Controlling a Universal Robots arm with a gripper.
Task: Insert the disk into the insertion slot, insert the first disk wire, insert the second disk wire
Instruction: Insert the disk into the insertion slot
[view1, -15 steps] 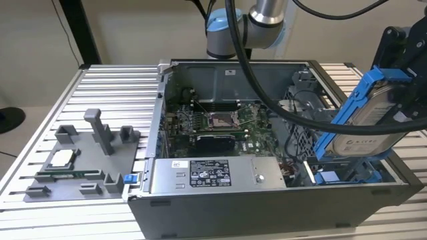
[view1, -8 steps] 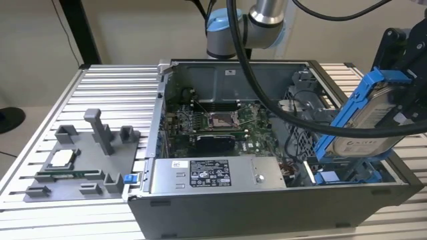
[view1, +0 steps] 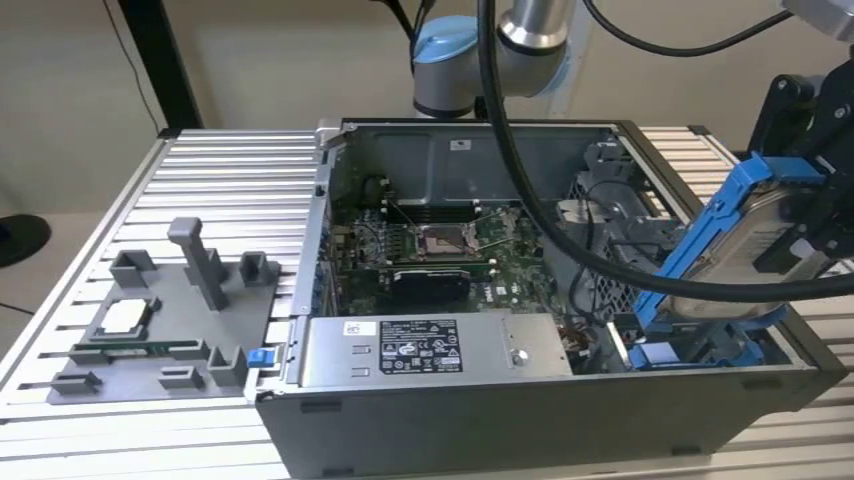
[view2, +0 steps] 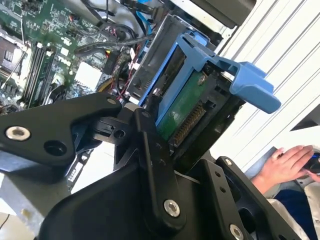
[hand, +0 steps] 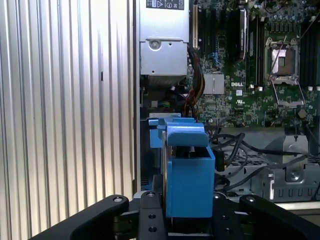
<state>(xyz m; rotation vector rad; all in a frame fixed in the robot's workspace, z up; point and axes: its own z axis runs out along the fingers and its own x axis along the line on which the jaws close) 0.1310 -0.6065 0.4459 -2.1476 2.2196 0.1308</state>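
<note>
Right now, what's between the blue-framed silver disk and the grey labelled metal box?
A bundle of coloured wires, seen in the first wrist view.

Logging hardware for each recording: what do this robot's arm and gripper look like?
The arm is a silver-grey metal tube with a light-blue joint cap; thick black cables run down from it. The gripper is matte black, built from flat angular link plates joined with silver bolts. No markings can be made out on it.
</note>
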